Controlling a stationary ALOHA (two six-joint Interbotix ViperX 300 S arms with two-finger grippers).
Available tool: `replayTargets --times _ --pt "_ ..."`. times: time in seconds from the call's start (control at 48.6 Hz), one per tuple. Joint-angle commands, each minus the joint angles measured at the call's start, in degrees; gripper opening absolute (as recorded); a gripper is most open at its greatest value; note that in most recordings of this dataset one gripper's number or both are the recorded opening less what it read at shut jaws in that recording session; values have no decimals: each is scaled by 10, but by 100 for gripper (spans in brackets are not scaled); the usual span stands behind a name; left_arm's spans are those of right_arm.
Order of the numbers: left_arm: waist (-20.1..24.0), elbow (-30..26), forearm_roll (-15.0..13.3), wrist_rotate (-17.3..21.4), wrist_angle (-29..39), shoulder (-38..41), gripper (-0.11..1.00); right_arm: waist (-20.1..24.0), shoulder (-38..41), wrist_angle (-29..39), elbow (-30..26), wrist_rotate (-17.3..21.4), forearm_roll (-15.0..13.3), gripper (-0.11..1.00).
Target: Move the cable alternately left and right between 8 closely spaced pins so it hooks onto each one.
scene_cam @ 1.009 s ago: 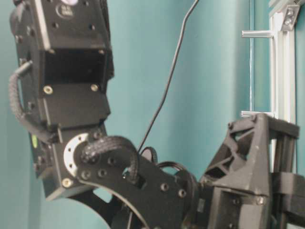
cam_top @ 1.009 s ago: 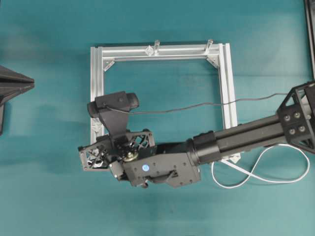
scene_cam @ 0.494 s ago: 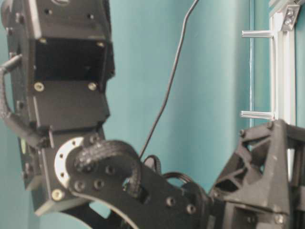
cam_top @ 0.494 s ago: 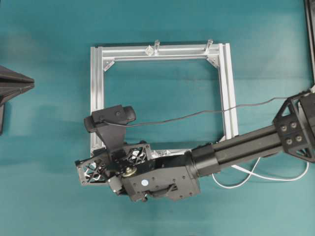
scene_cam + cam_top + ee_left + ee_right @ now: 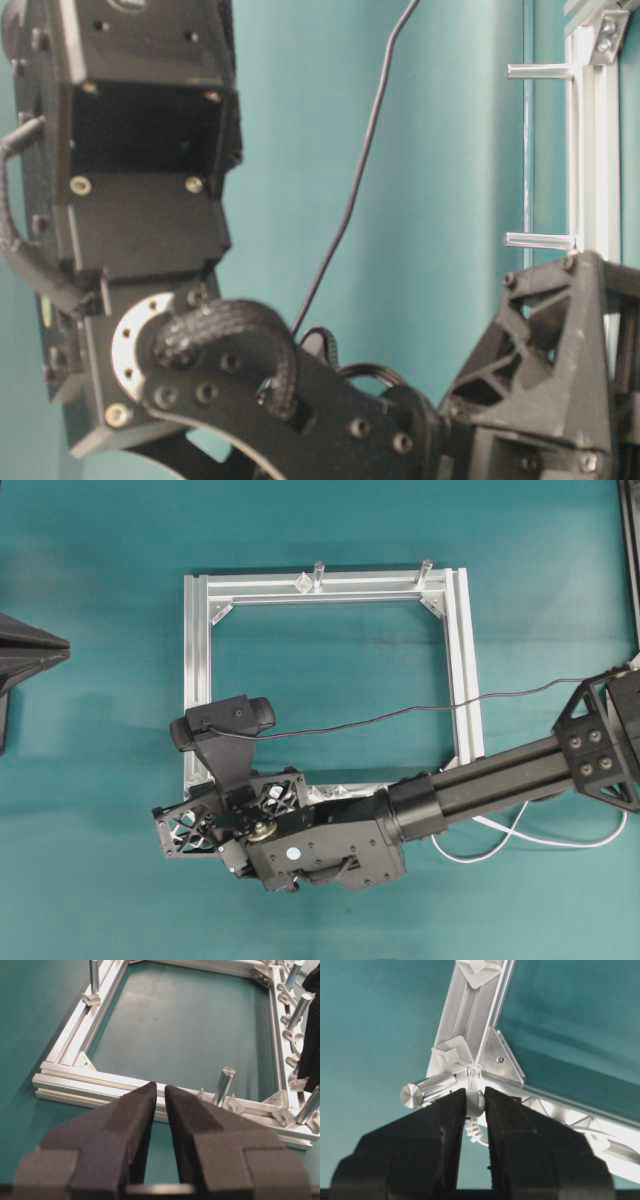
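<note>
My right gripper (image 5: 475,1092) is shut on the small white plug (image 5: 476,1103) of the cable, held against the corner of the aluminium frame (image 5: 470,1015) beside a lying-looking metal post (image 5: 427,1091). In the overhead view the right gripper (image 5: 187,820) sits over the frame's (image 5: 197,680) front left corner. The white cable (image 5: 540,842) loops on the table by the front right corner. The pins (image 5: 290,1035) run along the rail at the right of the left wrist view. My left gripper (image 5: 160,1087) is partly open and empty, hovering before the frame's near rail (image 5: 100,1082).
Two upright posts (image 5: 318,574) (image 5: 425,572) stand on the frame's far rail. Another post (image 5: 223,1085) rises near the left gripper. A thin black camera wire (image 5: 400,712) crosses the frame's opening. The right forearm (image 5: 500,770) lies over the front right corner.
Over the last second the right arm has shifted toward the table's front, moving the gripper slightly at the frame's front left corner; the cable loop has drawn in. Nothing has moved since half a second ago.
</note>
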Motion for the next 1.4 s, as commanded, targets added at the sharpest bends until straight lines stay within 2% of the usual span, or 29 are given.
replayTargets --times 0.0,0.7,0.824,0.947,1.38 --pt "2 -7 1 -4 -3 5 21 6 -16 0 -13 -2 -2 17" --pt "2 -7 1 -4 -3 5 21 40 -16 21 -22 7 -2 17" --pt "2 -7 1 -4 -3 4 21 47 -15 23 -24 19 -1 17" --pt "2 -7 1 -4 -3 4 21 50 -14 23 -24 30 -1 17" --pt "2 -7 1 -4 -3 4 21 51 -11 21 -24 31 -3 17"
